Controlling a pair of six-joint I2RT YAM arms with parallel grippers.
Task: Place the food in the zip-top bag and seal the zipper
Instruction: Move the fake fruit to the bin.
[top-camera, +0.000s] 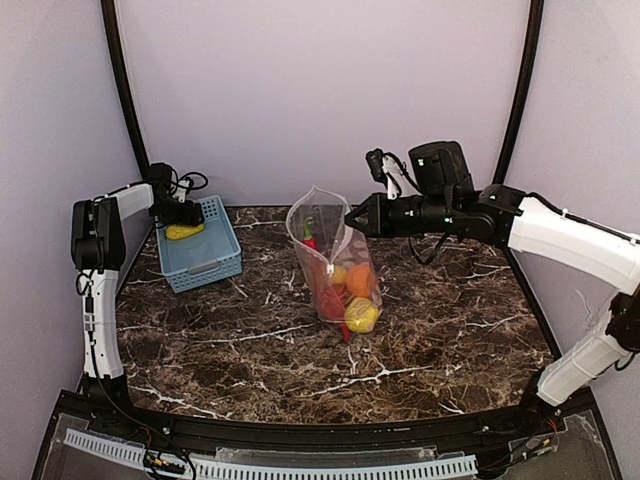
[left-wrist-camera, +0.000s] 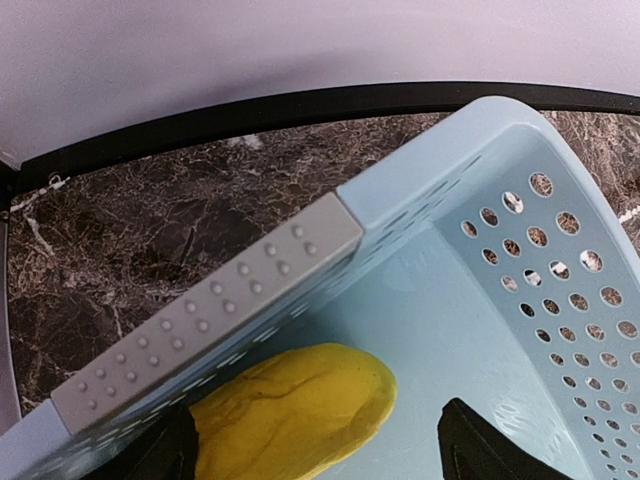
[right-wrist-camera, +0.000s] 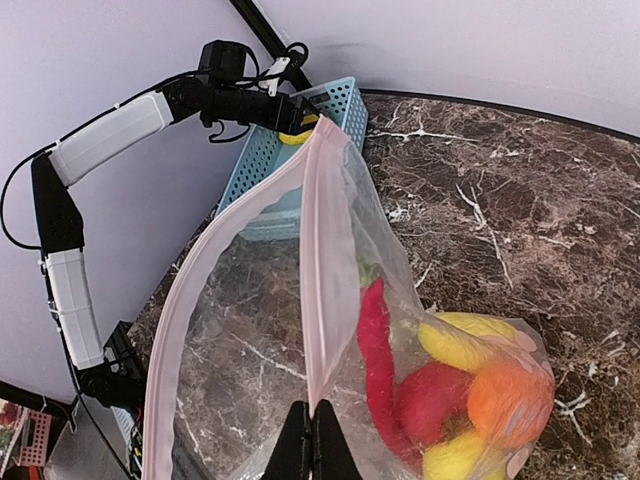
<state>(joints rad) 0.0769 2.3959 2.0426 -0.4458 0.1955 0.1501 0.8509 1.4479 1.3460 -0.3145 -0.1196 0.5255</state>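
The zip-top bag (top-camera: 335, 265) stands on the table's middle, mouth open and held up. Inside are a long red chili (right-wrist-camera: 378, 365), a round red piece (right-wrist-camera: 432, 404), an orange ball (right-wrist-camera: 510, 398) and yellow pieces (right-wrist-camera: 462, 344). My right gripper (top-camera: 352, 220) is shut on the bag's pink zipper strip (right-wrist-camera: 322, 280) at the mouth's right side; its fingertips (right-wrist-camera: 318, 455) pinch the strip. My left gripper (top-camera: 186, 213) is open inside the basket, its fingers (left-wrist-camera: 480, 452) either side of a yellow food piece (left-wrist-camera: 295, 410), also in the top view (top-camera: 184, 231).
The blue-grey basket (top-camera: 205, 262) sits at the back left, its rim (left-wrist-camera: 210, 315) close to my left fingers. Black frame poles and lilac walls enclose the marble table (top-camera: 300, 350).
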